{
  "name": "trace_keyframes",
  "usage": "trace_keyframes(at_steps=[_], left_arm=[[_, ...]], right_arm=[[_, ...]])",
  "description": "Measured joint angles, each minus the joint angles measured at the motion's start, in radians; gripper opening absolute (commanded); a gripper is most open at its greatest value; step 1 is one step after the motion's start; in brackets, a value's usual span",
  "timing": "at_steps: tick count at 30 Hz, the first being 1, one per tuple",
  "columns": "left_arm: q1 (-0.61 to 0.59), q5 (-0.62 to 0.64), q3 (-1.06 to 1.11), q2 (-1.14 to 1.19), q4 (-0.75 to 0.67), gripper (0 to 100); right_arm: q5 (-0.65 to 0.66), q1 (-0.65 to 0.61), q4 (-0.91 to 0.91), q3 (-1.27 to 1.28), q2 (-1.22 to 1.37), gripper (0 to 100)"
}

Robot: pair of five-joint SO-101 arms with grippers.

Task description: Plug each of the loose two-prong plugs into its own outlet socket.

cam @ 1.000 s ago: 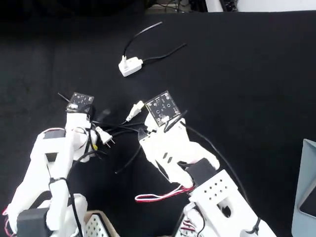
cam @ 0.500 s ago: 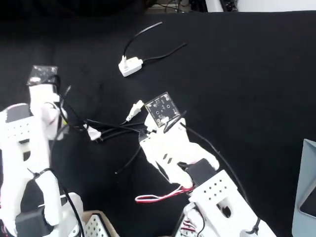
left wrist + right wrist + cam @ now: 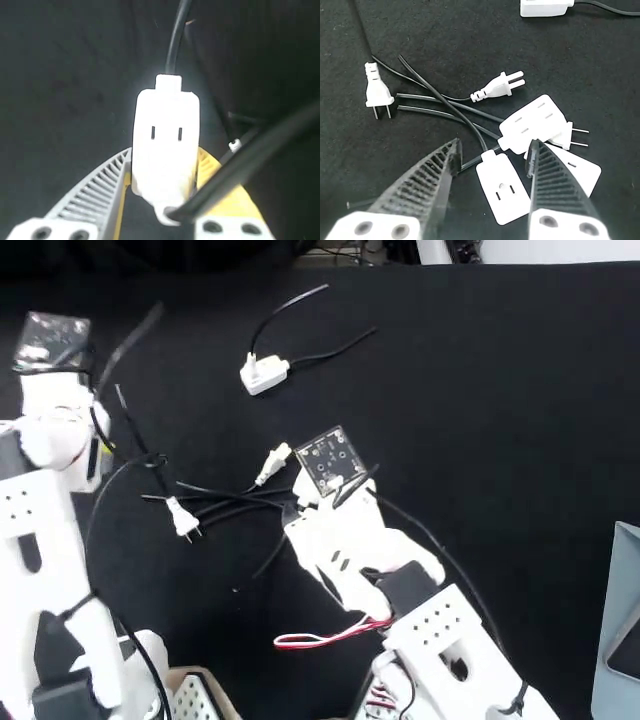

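My left gripper (image 3: 165, 165) is shut on a white outlet socket (image 3: 165, 132) with two slots, its black cord (image 3: 176, 35) leading away; in the high view that arm (image 3: 45, 470) stands raised at the far left. My right gripper (image 3: 495, 147) hangs open over a heap of cords, a second white socket (image 3: 502, 192) lying between its fingers (image 3: 437, 177). Beside it lie a wider socket (image 3: 532, 122) and a plug (image 3: 568, 135). Two loose plugs rest farther off: one (image 3: 377, 90) (image 3: 183, 518) to the left, one (image 3: 497, 87) (image 3: 272, 465) by the heap.
A plug seated in a white socket (image 3: 264, 373) lies at the back, its cords curling away. Red and white wires (image 3: 320, 638) trail from the right arm. A grey box (image 3: 622, 620) stands at the right edge, and a white perforated part (image 3: 190, 695) at the front.
The left arm has swung up and to the far left with the socket, pulling its cord along. The loose plug near it has shifted slightly. The right arm has not moved.
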Motion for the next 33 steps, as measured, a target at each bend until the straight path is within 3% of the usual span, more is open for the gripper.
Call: trace_keyframes(at_steps=[5,9,25,27,31,33], left_arm=[[0.066,-0.002,-0.051,-0.015,0.000,3],[0.118,0.029,-0.035,0.021,-0.086,3],[0.354,0.199,0.115,0.384,-0.753,4],[0.368,0.213,0.115,0.431,-0.816,8],[0.381,0.230,0.115,0.505,-0.895,30],[0.377,0.242,0.115,0.520,-0.904,30]], right_arm=[[0.000,0.028,0.000,0.000,0.000,21.2],[0.000,0.100,0.000,0.000,0.000,21.2],[0.000,0.164,0.000,0.000,0.000,21.2],[0.000,0.164,0.000,0.000,0.000,21.2],[0.000,0.164,0.000,0.000,0.000,21.2],[0.000,0.164,0.000,0.000,0.000,21.2]])
